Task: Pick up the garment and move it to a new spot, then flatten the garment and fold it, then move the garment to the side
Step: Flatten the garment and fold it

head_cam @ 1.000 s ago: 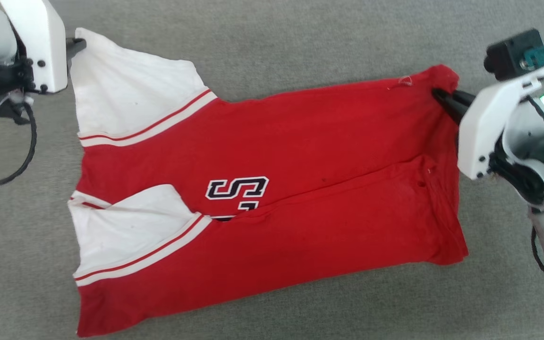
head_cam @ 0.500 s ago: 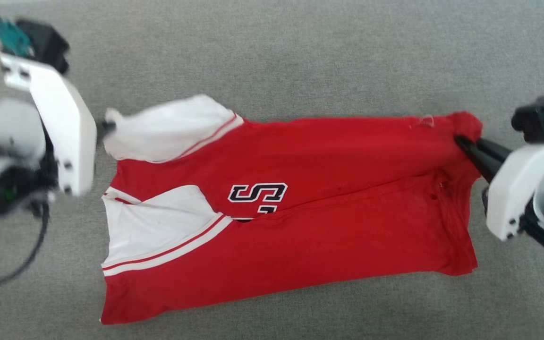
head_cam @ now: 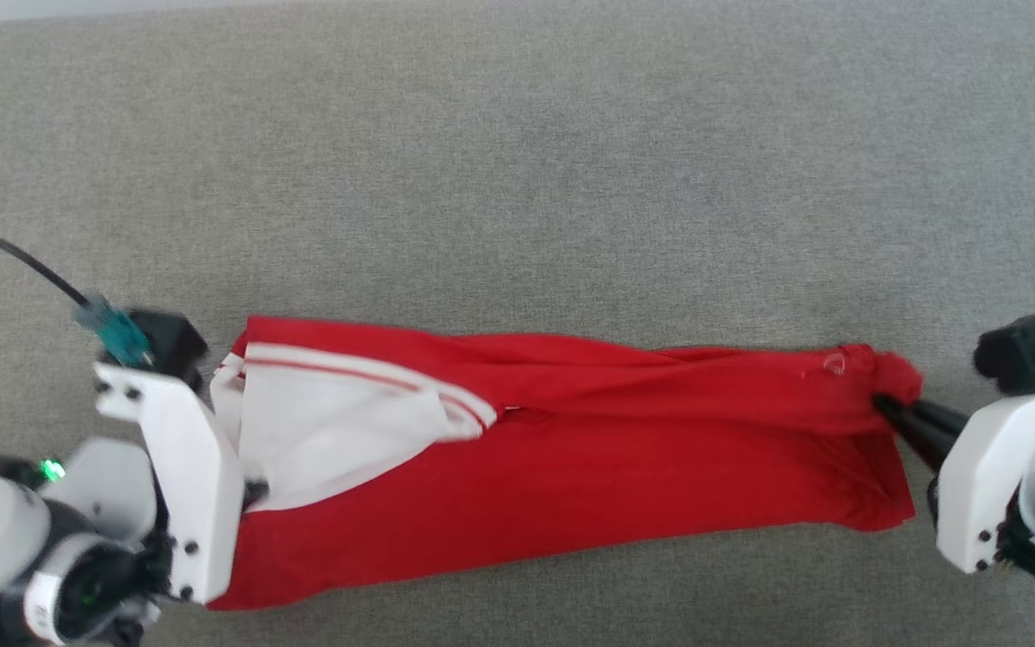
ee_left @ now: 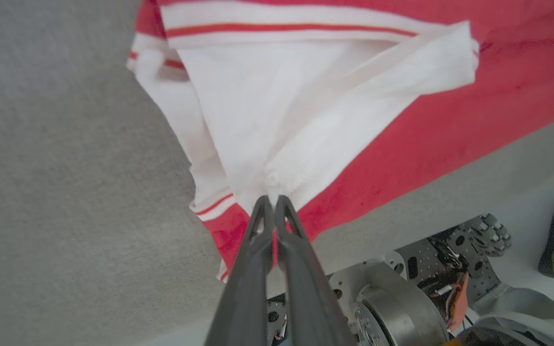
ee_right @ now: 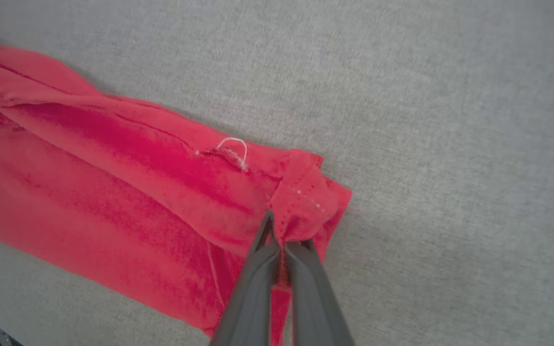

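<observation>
On grey fabric (head_cam: 517,180), the garment (head_cam: 589,467) lies doubled lengthwise, left gripper (ee_left: 270,204) pinching its nine-o'clock sleeve (ee_left: 306,105) and right gripper (ee_right: 279,240) its three-o'clock hem (ee_right: 306,202), likely to keep the fold even.

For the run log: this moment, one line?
garment: folded lengthwise on grey surface | left end effector: shut on white sleeve | right end effector: shut on hem corner

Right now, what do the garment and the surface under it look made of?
The garment: thin soft cloth, likely a knit, matte; it creases and bunches easily. The surface: grey textile, matte, finely flecked weave, perhaps upholstery or carpet.
</observation>
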